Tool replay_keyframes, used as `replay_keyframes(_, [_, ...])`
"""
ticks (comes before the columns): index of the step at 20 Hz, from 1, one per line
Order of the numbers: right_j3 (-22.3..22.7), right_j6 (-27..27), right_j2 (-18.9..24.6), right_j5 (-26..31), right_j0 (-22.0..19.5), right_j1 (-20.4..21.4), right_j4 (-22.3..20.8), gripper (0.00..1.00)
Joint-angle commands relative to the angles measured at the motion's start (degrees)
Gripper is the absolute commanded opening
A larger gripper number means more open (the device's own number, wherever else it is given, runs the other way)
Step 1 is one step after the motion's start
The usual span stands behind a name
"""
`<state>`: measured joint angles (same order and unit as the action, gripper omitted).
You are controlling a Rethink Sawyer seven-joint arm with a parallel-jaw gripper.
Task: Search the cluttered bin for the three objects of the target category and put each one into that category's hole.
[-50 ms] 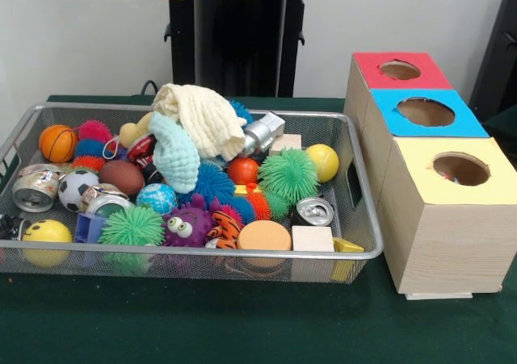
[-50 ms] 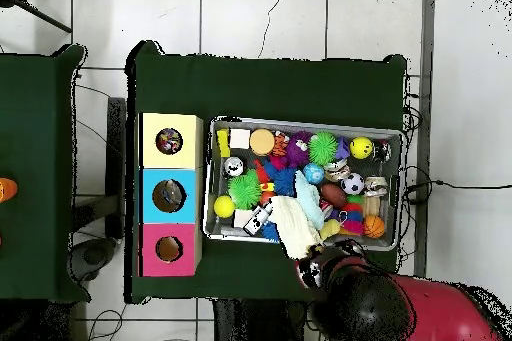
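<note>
Hovering gripper [image 2: 318,269], at bin [image 1: 194,253] rim, beside cloth [image 1: 202,118]

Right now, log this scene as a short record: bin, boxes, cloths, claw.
bin: wire mesh basket on green table, crowded with balls, spiky toys, cans, blocks
boxes: three beside the bin, each top with a round hole: red box, blue box, yellow box
cloths: cream cloth and pale blue cloth heaped on the toys
claw: at the front view's top edge, open or shut cannot be told
</note>
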<state>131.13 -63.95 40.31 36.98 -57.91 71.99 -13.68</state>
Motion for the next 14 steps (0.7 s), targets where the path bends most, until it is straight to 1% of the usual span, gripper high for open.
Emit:
replay_keyframes(1, [1.18,-11.44,-2.41,-1.06,8.13,-4.73,-1.12,0.00])
replay_keyframes(2, [0.73,-11.84,-3.36,-1.72,8.97,-5.59,-1.62,0.00])
replay_keyframes(3, [0.30,-12.17,-4.05,-3.87,9.91,-6.47,-1.65,0.00])
replay_keyframes(5, [-0.47,-13.25,-5.80,-5.29,12.14,-8.28,-3.05,0.00])
replay_keyframes(8, [-0.35,-16.40,-9.21,-8.24,16.47,-10.73,-3.63,0.00])
replay_keyframes(10, [-0.50,-17.60,-11.46,-10.27,18.91,-12.32,-3.86,0.00])
replay_keyframes(12, [-0.83,-17.43,-13.29,-11.59,20.22,-13.51,-4.01,0.00])
replay_keyframes(14, [-1.06,-16.19,-14.78,-13.59,20.57,-14.92,-4.52,0.00])
